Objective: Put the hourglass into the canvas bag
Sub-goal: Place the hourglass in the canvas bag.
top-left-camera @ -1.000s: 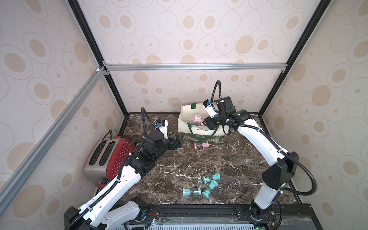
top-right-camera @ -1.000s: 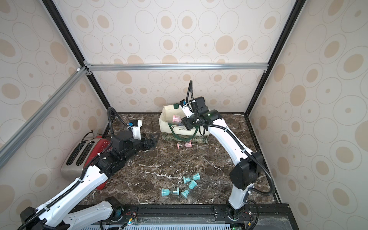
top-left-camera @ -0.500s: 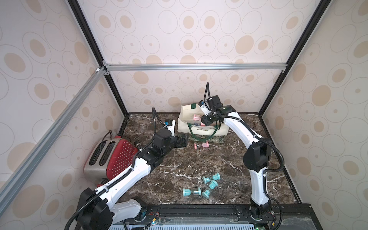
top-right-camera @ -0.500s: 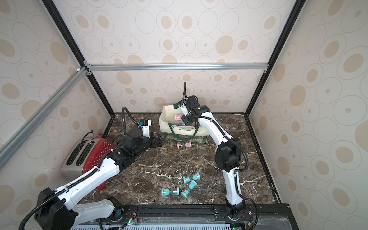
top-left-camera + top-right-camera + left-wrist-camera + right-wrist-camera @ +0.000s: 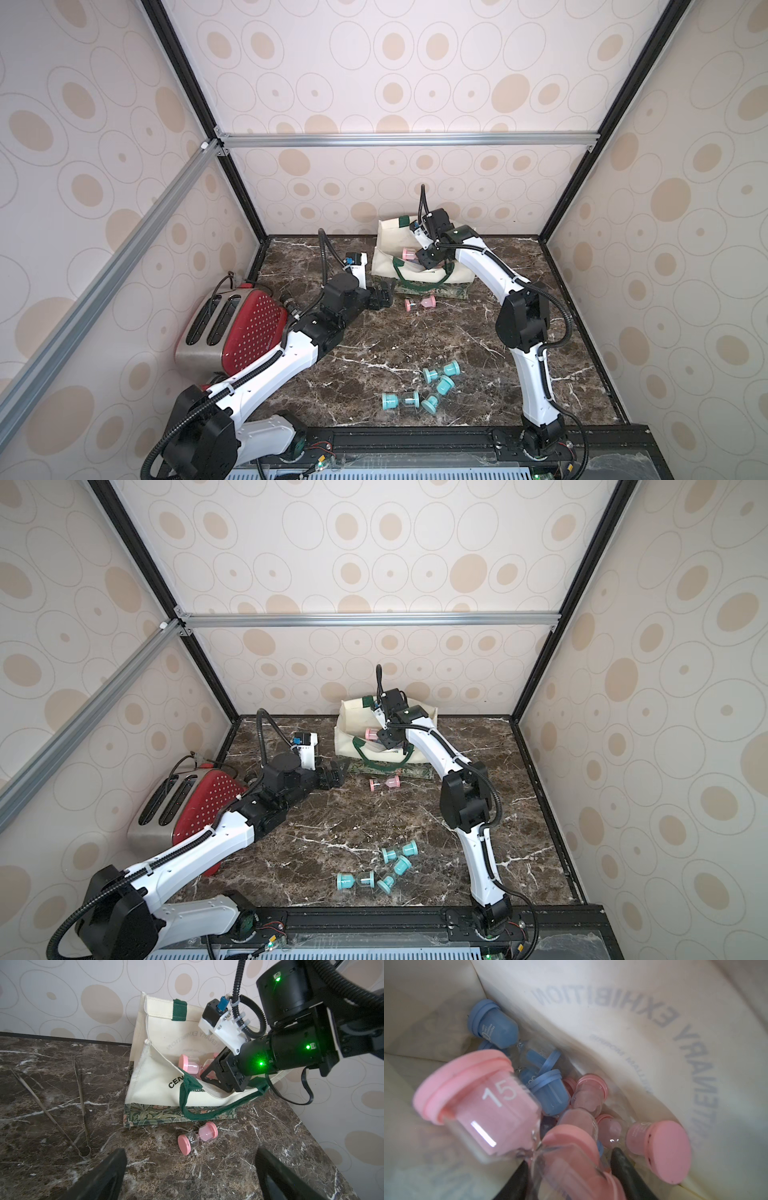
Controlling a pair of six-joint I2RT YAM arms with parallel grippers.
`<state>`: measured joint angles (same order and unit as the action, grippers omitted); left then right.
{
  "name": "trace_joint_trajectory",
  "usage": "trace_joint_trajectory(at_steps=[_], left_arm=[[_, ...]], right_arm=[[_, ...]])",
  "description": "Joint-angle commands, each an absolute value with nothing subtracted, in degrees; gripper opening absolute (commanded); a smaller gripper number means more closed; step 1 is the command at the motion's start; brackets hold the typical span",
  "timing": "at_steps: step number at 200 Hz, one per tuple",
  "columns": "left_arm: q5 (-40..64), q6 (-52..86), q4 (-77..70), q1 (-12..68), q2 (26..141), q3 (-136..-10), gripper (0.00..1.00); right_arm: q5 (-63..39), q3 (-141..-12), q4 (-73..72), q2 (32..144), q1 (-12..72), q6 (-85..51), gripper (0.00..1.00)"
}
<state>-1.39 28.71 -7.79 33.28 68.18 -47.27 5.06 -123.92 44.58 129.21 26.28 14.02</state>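
Putting the hourglass away: the right gripper (image 5: 571,1169), jaws clamped partway shut around the glass of a pink hourglass (image 5: 483,1109) marked 15, holds it inside the mouth of the canvas bag (image 5: 388,239), just above centre in both top views, over a heap of blue and pink hourglasses (image 5: 546,1093) lying in the bag. The next move, by the look of it, calls for letting go and lifting clear of the green handle (image 5: 187,1103). The left gripper (image 5: 191,1167) hangs spread wide and empty near a second pink hourglass (image 5: 197,1137) on the counter (image 5: 52,1088)
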Motion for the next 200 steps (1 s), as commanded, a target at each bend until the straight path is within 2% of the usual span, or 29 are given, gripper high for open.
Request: trace_joint_trajectory(at_steps=[1, 30, 73, 127, 138, 175, 200], left_arm=[[-2.9, 29.1, -10.2, 33.4, 65.7, -47.8, 0.97], [-3.4, 28.3, -3.9, 33.4, 67.3, -52.1, 0.97], [0.2, 28.2, -1.6, 33.4, 69.0, -54.2, 0.97], [1.2, 27.7, -0.2, 33.4, 68.6, -55.4, 0.98], [1.3, 27.9, 0.5, 33.3, 68.8, -55.9, 0.97], [2.1, 29.3, 2.4, 33.4, 68.2, -55.8, 0.97], [2.2, 30.6, 4.0, 33.4, 66.4, -54.6, 0.97]], right_arm=[[6.1, -122.5, 43.4, 127.8, 26.2, 13.7, 0.53], [3.8, -120.6, 42.3, 125.3, 26.2, 12.8, 0.70], [-0.8, -117.4, 42.2, 120.0, 26.1, 12.8, 0.83], [-6.5, -113.5, 42.1, 112.1, 26.2, 9.9, 0.95], [-6.9, -112.0, 41.5, 109.9, 26.2, 8.2, 1.00], [-7.5, -105.7, 39.5, 102.6, 26.4, 1.6, 1.00], [-4.5, -100.8, 40.8, 97.8, 27.3, -3.9, 1.00]])
